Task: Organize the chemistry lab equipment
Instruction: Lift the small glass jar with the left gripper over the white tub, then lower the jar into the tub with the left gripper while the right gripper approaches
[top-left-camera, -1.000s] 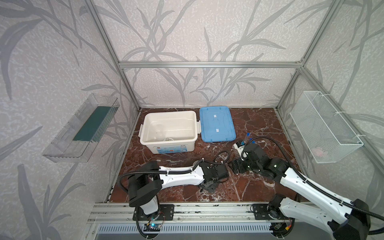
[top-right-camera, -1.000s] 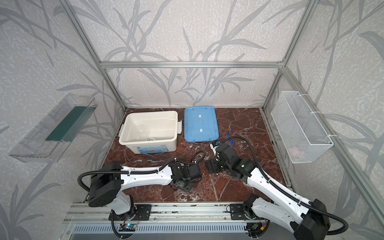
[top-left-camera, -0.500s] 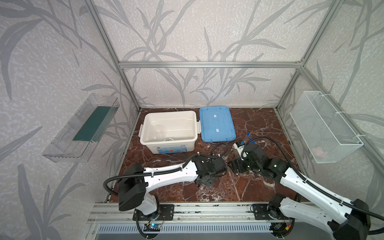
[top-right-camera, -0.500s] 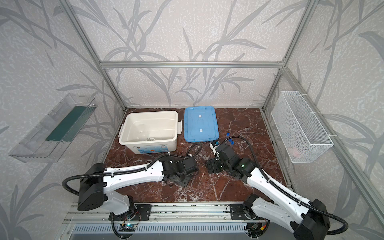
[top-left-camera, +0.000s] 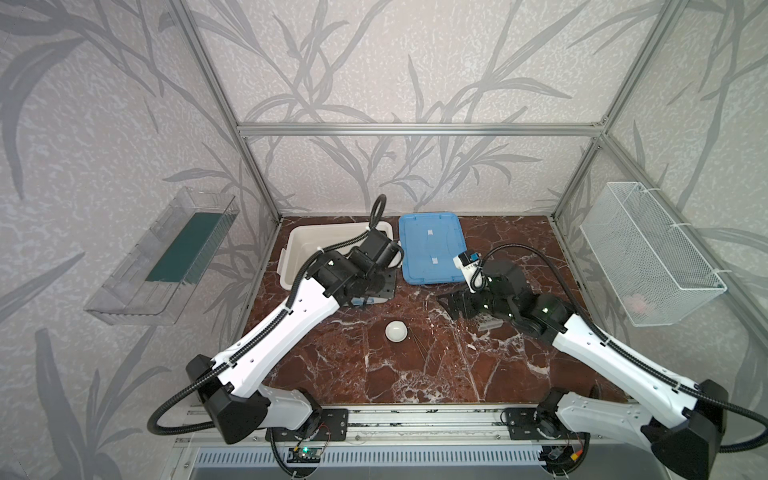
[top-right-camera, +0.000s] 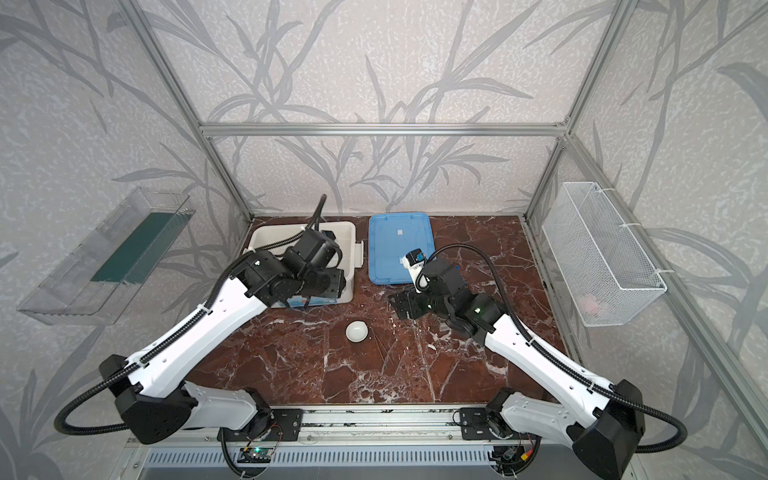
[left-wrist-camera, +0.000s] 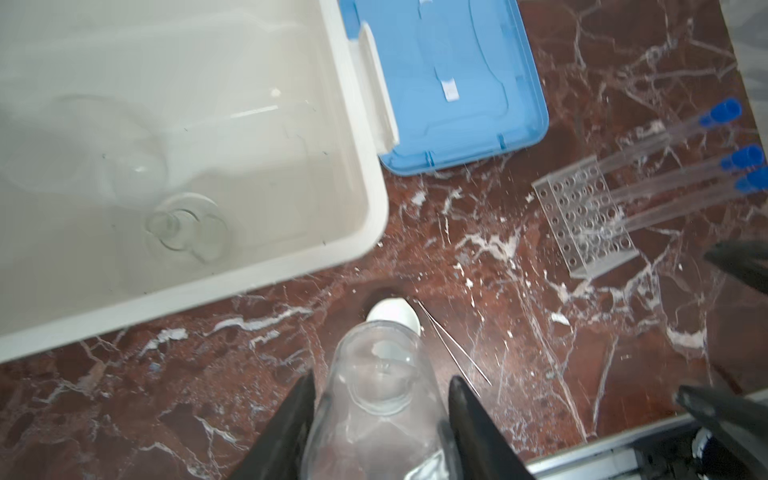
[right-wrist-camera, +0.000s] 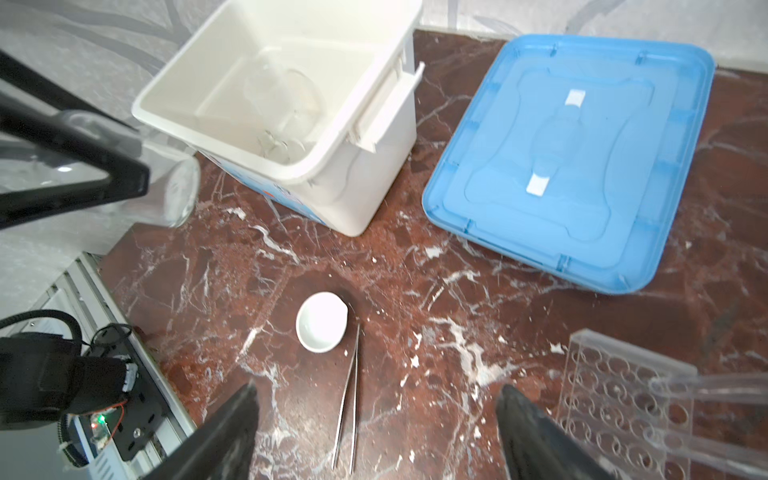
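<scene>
Glass beaker (left-wrist-camera: 374, 419) sits pinched in my left hand (left-wrist-camera: 382, 378), my right hand (right-wrist-camera: 376, 388) hangs wide open and empty, so I think next I lower the beaker into the white box (left-wrist-camera: 368, 232).

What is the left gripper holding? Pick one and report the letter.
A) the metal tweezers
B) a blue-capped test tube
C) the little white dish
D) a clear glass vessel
D: in the left wrist view the left gripper is closed on a clear glass vessel, while the white dish, tweezers and test tubes lie apart from it.
</scene>
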